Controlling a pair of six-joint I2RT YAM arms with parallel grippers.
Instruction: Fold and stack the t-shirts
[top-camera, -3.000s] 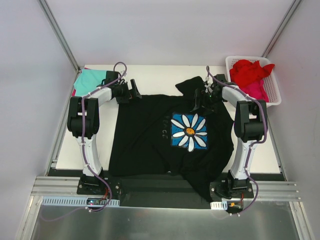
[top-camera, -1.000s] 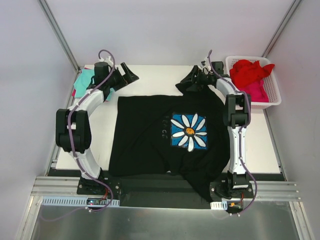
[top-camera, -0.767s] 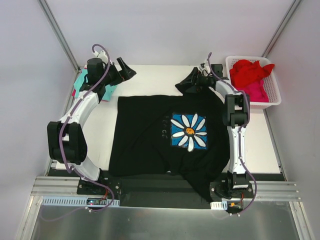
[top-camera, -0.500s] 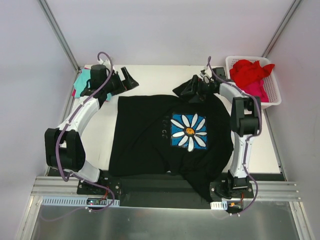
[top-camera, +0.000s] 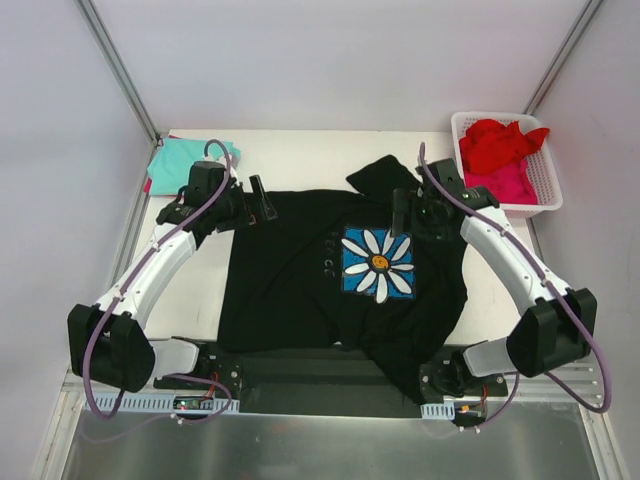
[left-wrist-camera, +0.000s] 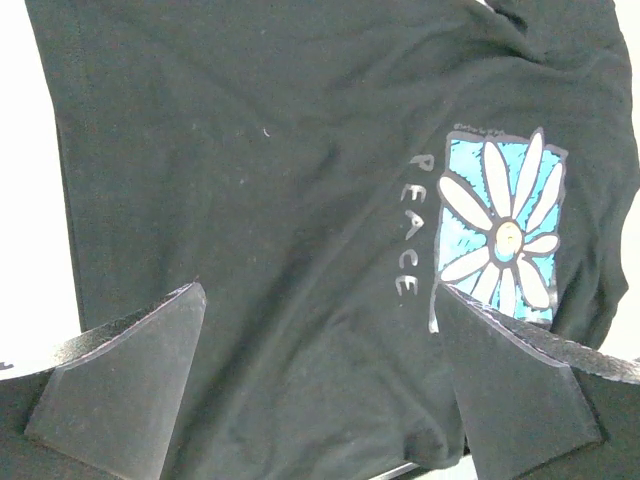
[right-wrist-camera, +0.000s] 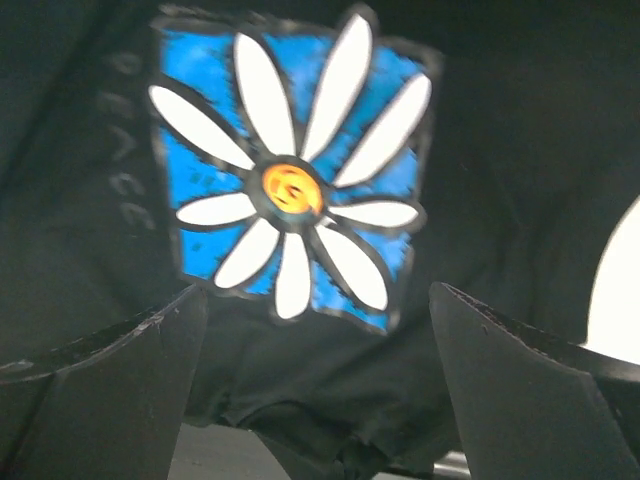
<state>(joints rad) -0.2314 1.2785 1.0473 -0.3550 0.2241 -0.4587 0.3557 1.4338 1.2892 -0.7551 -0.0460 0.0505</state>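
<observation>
The black t-shirt (top-camera: 300, 270) lies spread print-up across the middle of the table (top-camera: 310, 150). Its near hem runs off the front edge onto the dark base rail, where cloth and metal are hard to tell apart. Its far right part is a sleeve laid out flat, partly covered by the right wrist. The grey lettering beside the flower print (top-camera: 379, 264) is sharp only in the left wrist view; the right wrist view is blurred. The left gripper (top-camera: 262, 202) is over the shirt's far left corner and the right gripper (top-camera: 408, 212) just beyond the print. Both have fingers spread wide with nothing between them, and neither touches the cloth. A teal shirt (top-camera: 178, 165) lies at the far left corner, its near edge behind the left wrist. In the basket (top-camera: 548, 195) at the far right, a red shirt (top-camera: 500, 142) mostly buries a pink shirt (top-camera: 512, 183).
</observation>
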